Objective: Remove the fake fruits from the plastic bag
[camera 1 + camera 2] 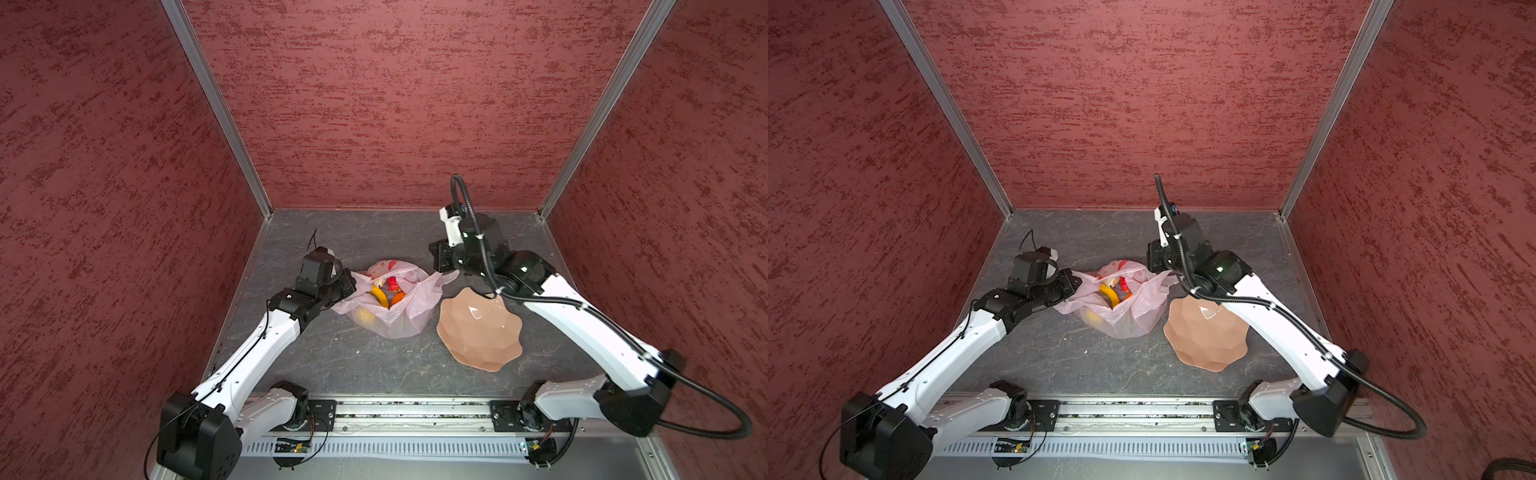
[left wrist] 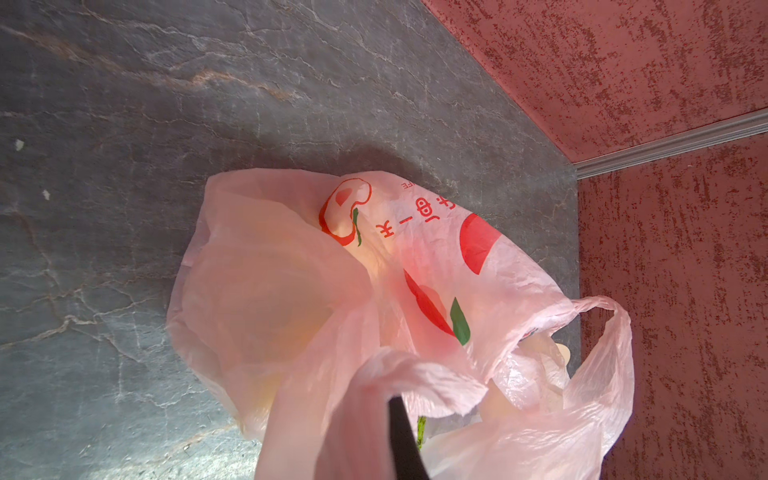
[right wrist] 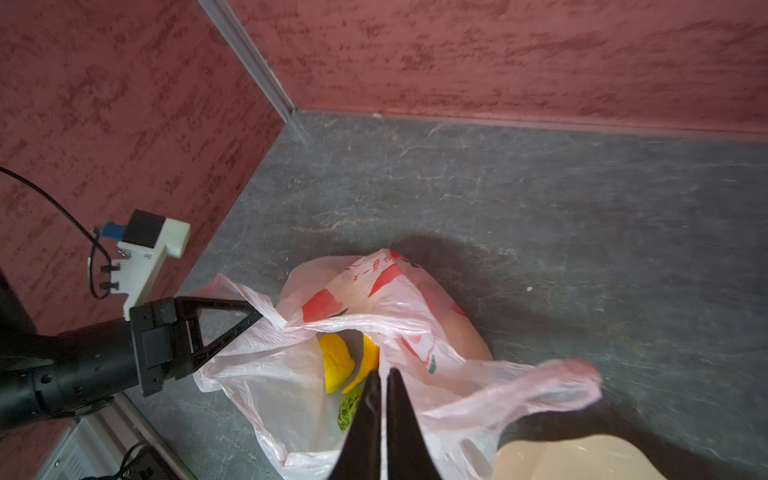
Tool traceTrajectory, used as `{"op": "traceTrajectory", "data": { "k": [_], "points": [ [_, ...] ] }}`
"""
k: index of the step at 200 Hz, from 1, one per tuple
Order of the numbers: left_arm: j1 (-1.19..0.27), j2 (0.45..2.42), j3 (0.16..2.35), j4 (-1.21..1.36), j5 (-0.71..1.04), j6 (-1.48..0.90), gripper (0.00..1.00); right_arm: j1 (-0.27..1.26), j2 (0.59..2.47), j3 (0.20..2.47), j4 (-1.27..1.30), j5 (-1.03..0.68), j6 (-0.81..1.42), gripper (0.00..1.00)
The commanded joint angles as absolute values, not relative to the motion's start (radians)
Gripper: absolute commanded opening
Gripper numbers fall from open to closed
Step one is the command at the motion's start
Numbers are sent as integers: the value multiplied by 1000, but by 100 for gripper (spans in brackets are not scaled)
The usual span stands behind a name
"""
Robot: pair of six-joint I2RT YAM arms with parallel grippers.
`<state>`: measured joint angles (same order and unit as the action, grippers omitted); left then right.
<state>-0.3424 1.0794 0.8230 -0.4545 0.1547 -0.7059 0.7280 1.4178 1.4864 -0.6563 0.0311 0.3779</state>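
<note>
Pink bag on desk, fruits inside | my left jaws clenched on its handle | right jaws closing above bag, empty | green ball: right wrist view, not top | orange: top views only

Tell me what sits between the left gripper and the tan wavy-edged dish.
The translucent pale-pink plastic bag, mouth open with a yellow banana and other toy fruits inside, fills that stretch. The left gripper pinches its edge. Both top views show it.
</note>
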Motion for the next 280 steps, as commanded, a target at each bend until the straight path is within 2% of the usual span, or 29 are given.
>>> {"op": "traceTrajectory", "data": {
  "k": [1, 70, 202, 231, 280],
  "points": [
    [-339, 1080, 845, -425, 151, -692, 0, 750, 1555, 1485, -671, -84, 357, 5],
    [-318, 1136, 875, -373, 154, -677, 0, 832, 1726, 1435, -632, -183, 358, 2],
    [-222, 1363, 973, -226, 165, -665, 0, 1045, 1673, 1180, -588, -367, 505, 1],
    [-222, 1363, 949, -213, 188, -679, 0, 1048, 1643, 1177, -596, -286, 516, 0],
    [-232, 1250, 863, -245, 235, -688, 0, 1014, 1660, 1356, -668, -54, 517, 2]
  ]
}}
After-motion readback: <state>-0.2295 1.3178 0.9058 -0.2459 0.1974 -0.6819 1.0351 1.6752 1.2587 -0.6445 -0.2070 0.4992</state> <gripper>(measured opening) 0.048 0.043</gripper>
